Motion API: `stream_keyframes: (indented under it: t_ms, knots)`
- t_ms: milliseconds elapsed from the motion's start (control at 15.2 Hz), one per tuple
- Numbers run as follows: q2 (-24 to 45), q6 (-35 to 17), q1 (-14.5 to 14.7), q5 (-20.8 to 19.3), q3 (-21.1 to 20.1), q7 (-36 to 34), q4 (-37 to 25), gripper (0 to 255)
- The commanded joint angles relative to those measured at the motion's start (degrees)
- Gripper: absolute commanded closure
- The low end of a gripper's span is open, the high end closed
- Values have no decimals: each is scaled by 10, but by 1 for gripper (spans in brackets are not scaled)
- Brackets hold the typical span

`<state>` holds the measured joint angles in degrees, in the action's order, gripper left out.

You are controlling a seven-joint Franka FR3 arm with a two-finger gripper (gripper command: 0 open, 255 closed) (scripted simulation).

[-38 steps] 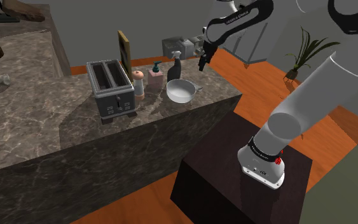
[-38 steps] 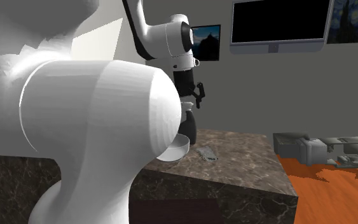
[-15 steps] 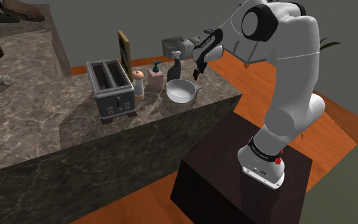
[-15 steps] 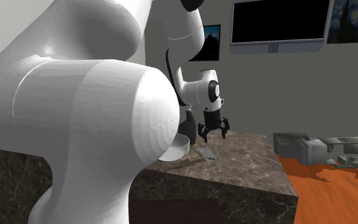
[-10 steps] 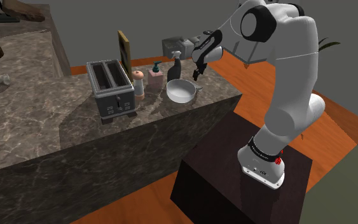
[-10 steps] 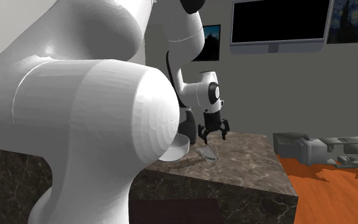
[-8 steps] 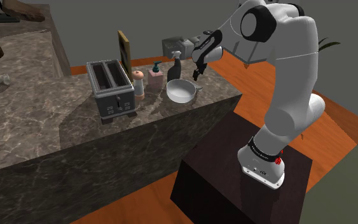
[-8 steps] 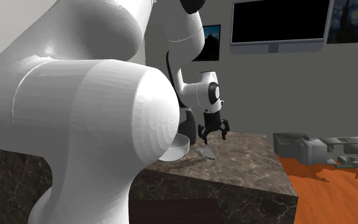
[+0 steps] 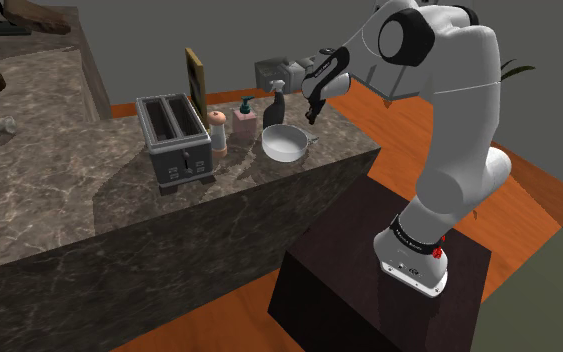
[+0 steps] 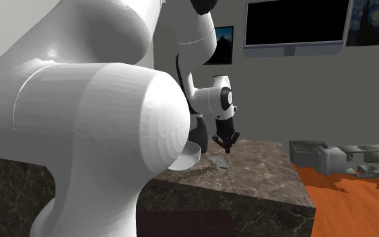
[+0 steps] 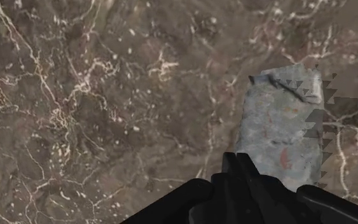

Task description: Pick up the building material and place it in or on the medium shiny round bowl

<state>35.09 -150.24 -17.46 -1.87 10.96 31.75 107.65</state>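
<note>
- Your gripper (image 10: pixel 226 145), fingers pressed together and empty, hangs over the grey slab (image 10: pixel 219 161).
- The slab lies flat on the dark marble counter (image 10: pixel 265 168).
- Shoulder view: bowl (image 9: pixel 284 143) at the toaster's (image 9: pixel 175 140) three o'clock; orange floor (image 9: pixel 544 195).

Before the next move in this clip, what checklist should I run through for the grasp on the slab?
1. The end effector open for a grasp: not ok, its fingers meet.
2. The grey slab between the fingers: not ok, it lies flat on the counter, off to one side of them.
3. Slab held: not ok.
4. The bowl upright on the counter: ok.
5. Fingertips touching the slab: not ok.
</note>
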Motion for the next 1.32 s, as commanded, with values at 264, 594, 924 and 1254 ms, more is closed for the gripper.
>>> stream_keyframes:
  t_ms: [264, 594, 924, 1254]
  knots:
    - [0, 0, 0, 0, 0, 0, 0, 0]
    - [2, 78, -91, 108, -82, 72, 2, 0]
    - [33, 53, -92, 112, -86, 74, -5, 0]
    - [43, 46, -92, 113, -87, 75, -8, 0]
